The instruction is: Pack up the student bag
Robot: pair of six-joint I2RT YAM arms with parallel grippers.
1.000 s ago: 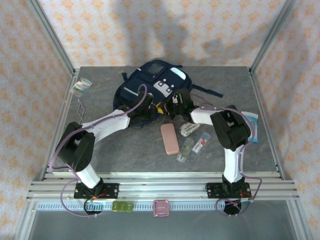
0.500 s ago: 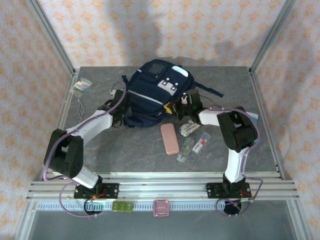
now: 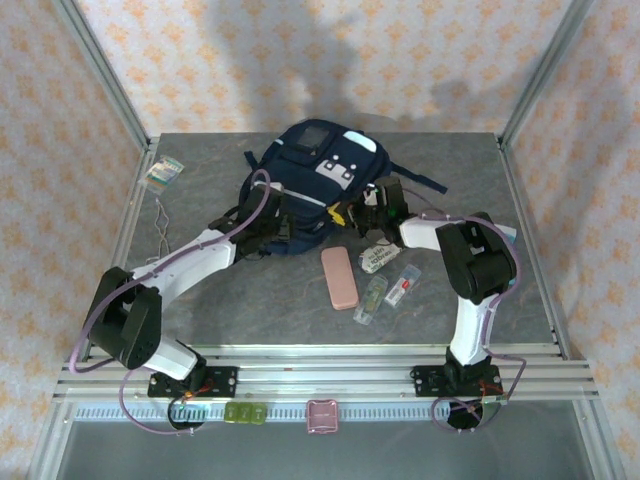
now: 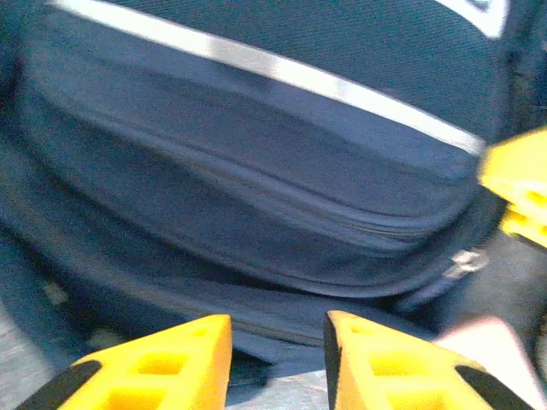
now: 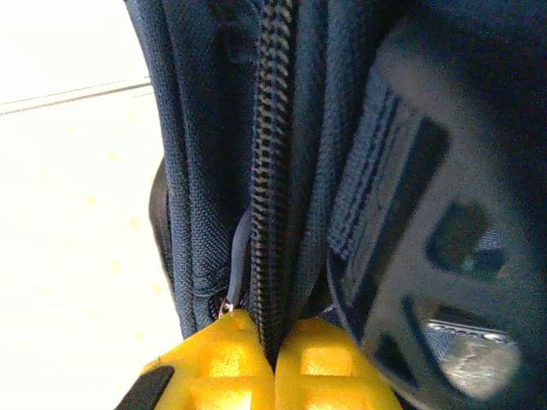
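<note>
The student bag (image 3: 312, 178), navy with a grey stripe and pale patches, lies at the back middle of the table. My left gripper (image 3: 288, 226) is at its near edge. In the left wrist view the left gripper (image 4: 278, 331) is open, with bare table and the student bag's lower seam (image 4: 256, 256) just beyond its yellow fingertips. My right gripper (image 3: 350, 213) is at the bag's right near corner. In the right wrist view the right gripper (image 5: 275, 337) is shut on the student bag's zipper edge (image 5: 272, 171), the black teeth running up from between its tips.
A pink case (image 3: 340, 277), two clear packets (image 3: 373, 298) (image 3: 404, 285) and a crumpled white wrapper (image 3: 378, 258) lie in front of the bag. A small packet (image 3: 164, 172) sits at the far left, a blue-white item (image 3: 506, 240) at the right edge.
My left gripper let go, opened, and slid left, then partly back right, along the bag's near edge. The bag settled flatter. My right gripper stayed shut at the bag's right corner.
</note>
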